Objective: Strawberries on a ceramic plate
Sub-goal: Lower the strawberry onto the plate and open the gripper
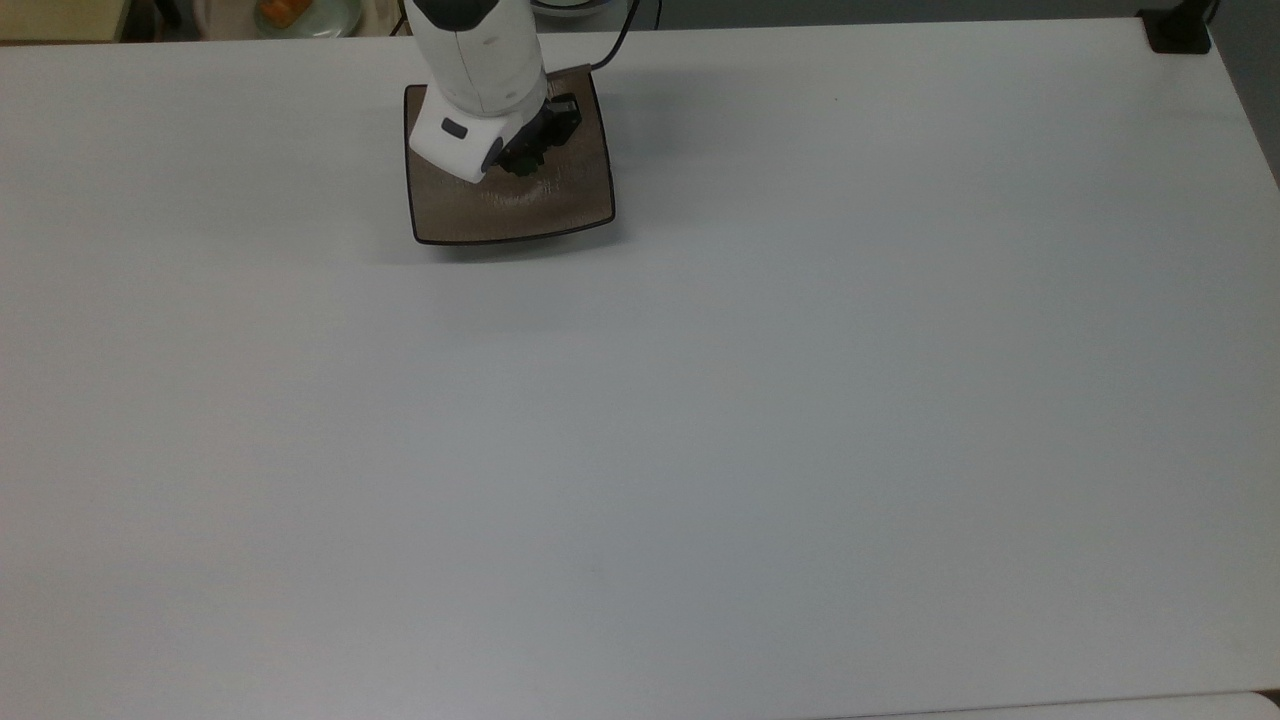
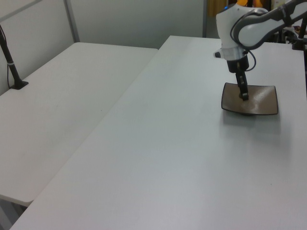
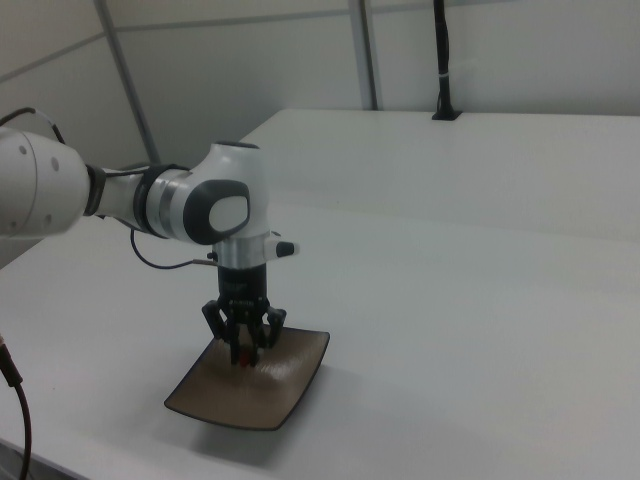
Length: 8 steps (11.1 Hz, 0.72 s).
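The square tan-brown ceramic plate (image 1: 500, 215) (image 2: 263, 101) (image 3: 240, 400) lies near the top view's upper edge, left of centre. My gripper (image 1: 522, 165) (image 2: 244, 97) (image 3: 246, 358) points straight down over the plate's middle, its tips just above the surface. In the right view a small dark-red strawberry (image 3: 246, 362) is pinched between the fingers. In the top view the white wrist hides the berry and the plate's far half.
A pale round dish with orange food (image 1: 300, 12) sits off the table past the top view's upper left edge. A black post base (image 1: 1175, 30) stands at the table's upper right corner. A second white table (image 2: 57, 96) adjoins in the left view's left.
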Motion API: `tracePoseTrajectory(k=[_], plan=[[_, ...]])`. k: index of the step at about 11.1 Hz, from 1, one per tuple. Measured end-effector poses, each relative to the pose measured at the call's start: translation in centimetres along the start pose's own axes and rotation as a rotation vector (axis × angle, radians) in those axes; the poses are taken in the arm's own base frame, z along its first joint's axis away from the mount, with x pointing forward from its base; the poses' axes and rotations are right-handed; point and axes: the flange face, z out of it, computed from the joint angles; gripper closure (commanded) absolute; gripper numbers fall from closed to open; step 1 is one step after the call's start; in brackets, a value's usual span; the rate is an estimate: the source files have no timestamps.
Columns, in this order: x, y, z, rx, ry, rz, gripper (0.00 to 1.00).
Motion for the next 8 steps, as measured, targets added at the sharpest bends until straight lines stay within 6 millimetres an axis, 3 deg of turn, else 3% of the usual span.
tracePoseTrajectory(k=[2, 3, 4, 5, 7, 8], plan=[[0.0, 0.0, 1.8, -0.004, -0.013, -0.003, 0.84], [0.1, 0.1, 2.4, -0.010, -0.012, -0.005, 0.79], [0.2, 0.3, 2.8, -0.011, -0.012, -0.003, 0.68], [0.2, 0.5, 2.9, -0.010, -0.015, -0.001, 0.57], [0.0, 0.8, 3.0, -0.011, -0.017, 0.004, 0.00], [0.0, 1.0, 3.0, -0.010, -0.016, 0.008, 0.00]])
